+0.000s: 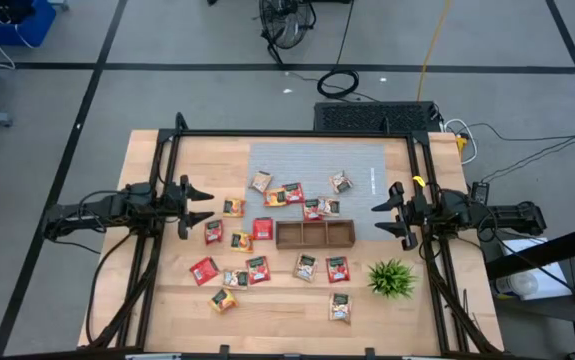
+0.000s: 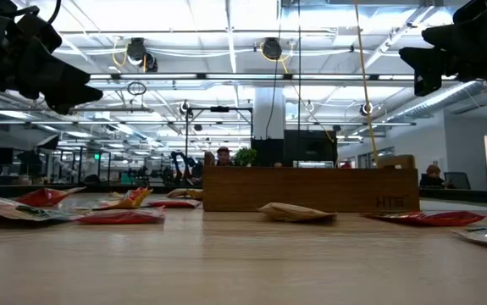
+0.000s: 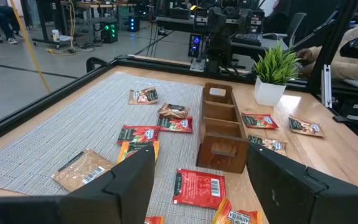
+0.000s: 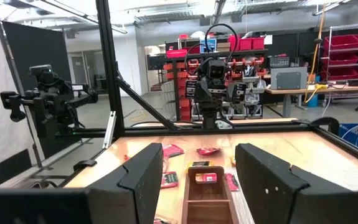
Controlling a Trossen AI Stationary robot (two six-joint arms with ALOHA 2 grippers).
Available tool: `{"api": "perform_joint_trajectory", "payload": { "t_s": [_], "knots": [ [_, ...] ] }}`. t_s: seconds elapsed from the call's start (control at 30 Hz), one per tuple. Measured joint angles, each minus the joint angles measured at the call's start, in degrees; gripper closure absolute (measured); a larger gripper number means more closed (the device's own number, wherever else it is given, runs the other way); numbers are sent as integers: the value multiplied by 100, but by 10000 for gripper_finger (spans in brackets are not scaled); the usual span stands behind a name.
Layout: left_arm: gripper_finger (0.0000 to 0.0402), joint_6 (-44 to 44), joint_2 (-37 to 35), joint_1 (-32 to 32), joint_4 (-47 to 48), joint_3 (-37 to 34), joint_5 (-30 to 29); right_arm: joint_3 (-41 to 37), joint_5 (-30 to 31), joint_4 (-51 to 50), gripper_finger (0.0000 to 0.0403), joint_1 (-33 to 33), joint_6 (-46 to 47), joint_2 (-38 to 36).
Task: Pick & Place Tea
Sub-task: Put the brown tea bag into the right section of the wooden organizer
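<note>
Both the left end effector (image 1: 199,205) and the right end effector (image 1: 385,217) hang above the counter (image 1: 167,300) with jaws apart, holding nothing. The tea sachets (image 1: 263,228) lie scattered flat around the wooden tray (image 1: 314,235), from about 5 round to 1 o'clock of it. The pick calls for descending squarely over one isolated sachet; several appear to overlap, though the view is too coarse to confirm.

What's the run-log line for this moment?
left gripper: open, hovering, empty | right gripper: open, hovering, empty | tea sachets: scattered on table | tray: empty
</note>
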State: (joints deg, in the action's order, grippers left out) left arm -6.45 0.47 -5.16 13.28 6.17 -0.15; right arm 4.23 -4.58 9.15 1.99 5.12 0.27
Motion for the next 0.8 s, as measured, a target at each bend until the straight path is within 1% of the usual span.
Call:
{"api": "perform_joint_trajectory", "payload": {
  "t_s": [0.1,0.2,0.33,0.43,0.6,0.7,0.8],
  "knots": [
    [149,0,2,1,0,0,1,0,0,0,218,-1,25,0],
    [149,-1,1,1,0,0,0,0,25,0,218,0,285,1],
    [149,-1,2,0,0,-1,0,79,322,-100,211,-10,765,157],
    [149,-1,2,-1,2,0,0,465,475,-275,195,-10,1037,610],
    [149,1,2,0,-2,0,0,1433,885,-1096,167,-12,978,1726],
    [149,1,2,1,-2,0,0,1953,909,-1228,156,-12,770,2294],
    [149,1,2,0,-2,0,1,2388,907,-1299,152,-12,784,2756]
  ]
}}
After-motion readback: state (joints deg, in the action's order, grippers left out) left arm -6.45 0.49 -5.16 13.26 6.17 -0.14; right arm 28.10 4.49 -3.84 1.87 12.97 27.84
